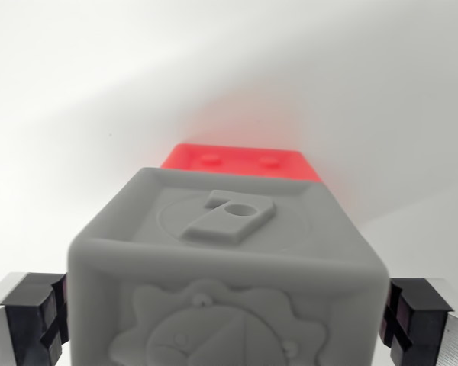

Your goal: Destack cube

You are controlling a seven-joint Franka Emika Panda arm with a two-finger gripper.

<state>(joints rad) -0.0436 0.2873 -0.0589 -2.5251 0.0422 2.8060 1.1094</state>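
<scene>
while pincer (pixel 225 320) brackets grey cube (pixel 229 259); red cube (pixel 240 162) behind

The wrist view looks out close between the tool's fingers (pixel 38 316) over the grey cube (pixel 229 274).

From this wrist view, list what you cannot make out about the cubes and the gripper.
- Grey cube: its lower part is cut off by the wrist view's bottom edge, so what it rests on is unseen.
- Red cube: only its top strip shows; the grey cube hides the rest, so contact between them is unclear.
- Gripper: its fingers flank the grey cube; whether the pads touch it cannot be told.
</scene>
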